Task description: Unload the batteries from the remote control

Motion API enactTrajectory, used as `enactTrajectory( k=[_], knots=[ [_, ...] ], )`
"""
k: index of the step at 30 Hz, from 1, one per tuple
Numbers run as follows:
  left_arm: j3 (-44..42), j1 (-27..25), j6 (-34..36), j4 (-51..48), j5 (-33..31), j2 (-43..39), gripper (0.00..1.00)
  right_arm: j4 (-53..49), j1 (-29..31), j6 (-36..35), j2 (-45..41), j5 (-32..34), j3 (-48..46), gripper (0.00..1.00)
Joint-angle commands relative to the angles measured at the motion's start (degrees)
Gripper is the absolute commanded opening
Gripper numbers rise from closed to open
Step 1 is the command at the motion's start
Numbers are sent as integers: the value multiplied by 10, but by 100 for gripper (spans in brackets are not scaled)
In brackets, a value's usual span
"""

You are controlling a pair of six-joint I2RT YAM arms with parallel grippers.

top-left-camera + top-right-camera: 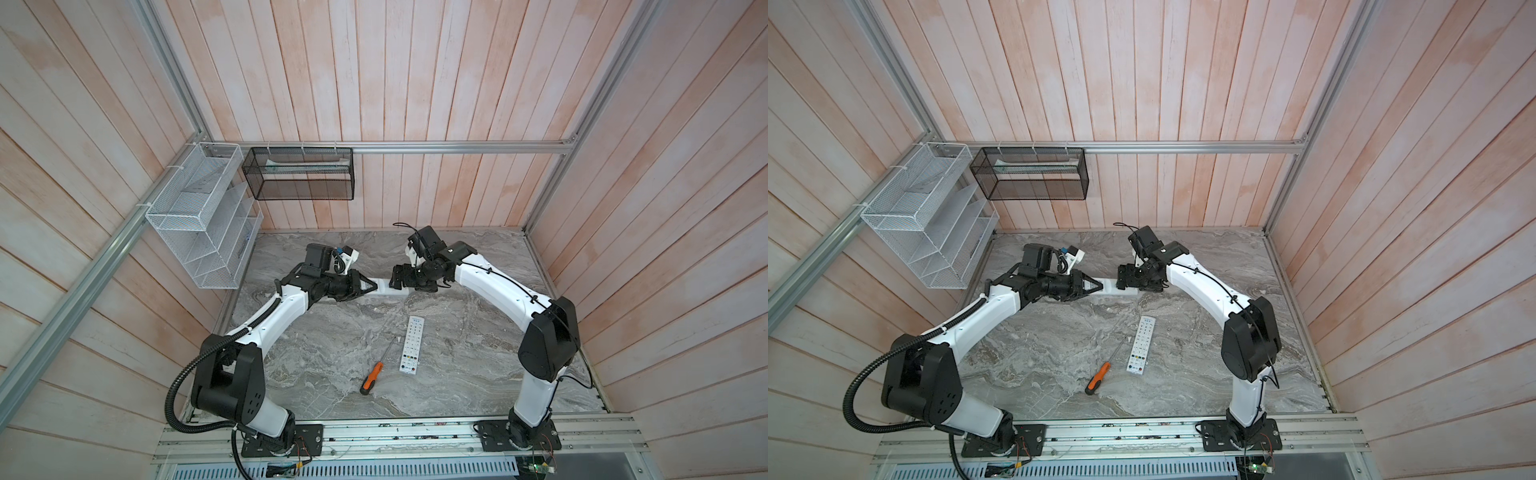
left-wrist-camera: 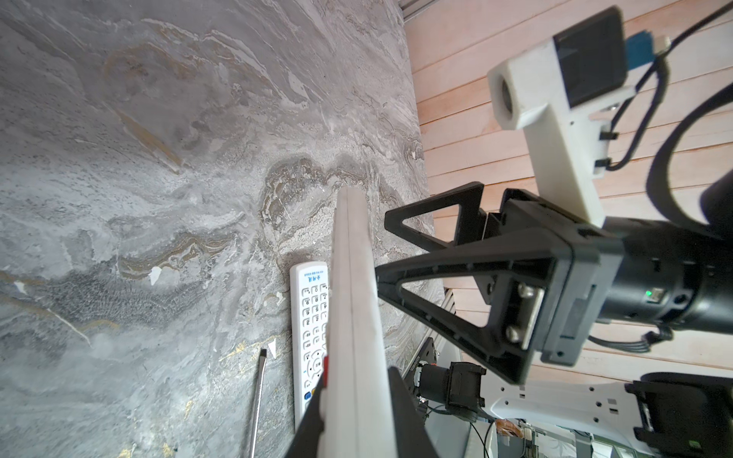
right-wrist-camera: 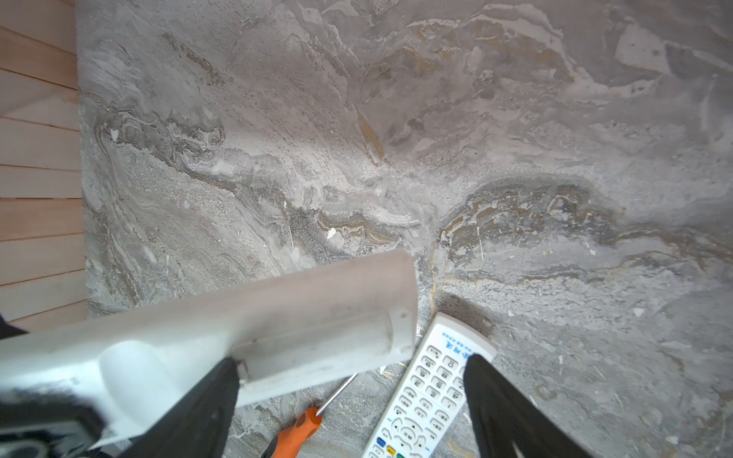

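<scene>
Right claw [image 3: 353, 361] fills the foreground of its own wrist view: jaws spread wide, nothing held. One finger [image 3: 214, 392] lies over the back of the held remote [image 3: 317, 293], with its tip at the inner edge of the battery cover [image 3: 317, 343]. Contact or hairline gap, cannot tell. The other finger hangs past the held remote's free end.

Left claw [image 1: 373, 286]: pinching the held remote's opposite end. Held remote appears lifted off the counter [image 1: 457, 332].

Batteries: none visible in any view. Judged to sit inside the held remote, under the closed cover.

Key relation: the held remote's long axis runs from left claw to right claw. The cover is at the right-claw end, directly beneath the spread jaws. Right arm is free and nearer; left arm serves as the clamp. Next move is probably sliding the cover along that axis.

View notes:
- Right wrist view alone shows the back face and the cover outline.
- Left wrist view gives the held remote edge-on, side seam only, but shows both right-claw fingertips close against its back side.
- Both top views hide the cover behind the right claw. They do show a second remote [image 1: 410, 345], buttons up, and an orange-handled screwdriver [image 1: 372, 376], both well apart from the held remote, towards the arm bases.
</scene>
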Motion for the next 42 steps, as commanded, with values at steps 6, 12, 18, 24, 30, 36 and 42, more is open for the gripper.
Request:
enactTrajectory(
  k=[6, 12, 18, 24, 30, 36, 42],
  knots=[
    [24, -5, 32, -16, 32, -12, 14, -46, -10, -3, 5, 102, -1, 89],
    [22, -5, 34, -20, 29, -14, 14, -23, -10, -6, -6, 76, -12, 89],
    [19, -5, 30, -16, 31, -14, 14, 65, -10, -2, -36, -26, -50, 90],
    [18, -5, 23, -9, 36, -15, 14, 93, -10, -1, -42, -77, -74, 91],
    [18, -5, 15, 4, 49, -17, 14, 118, -12, 12, -46, -91, -109, 93],
    [13, -5, 9, 14, 60, -21, 14, 121, -15, 17, -50, -87, -126, 93],
    [9, -5, 6, 21, 64, -24, 14, 122, -15, 21, -52, -88, -137, 93]
  ],
)
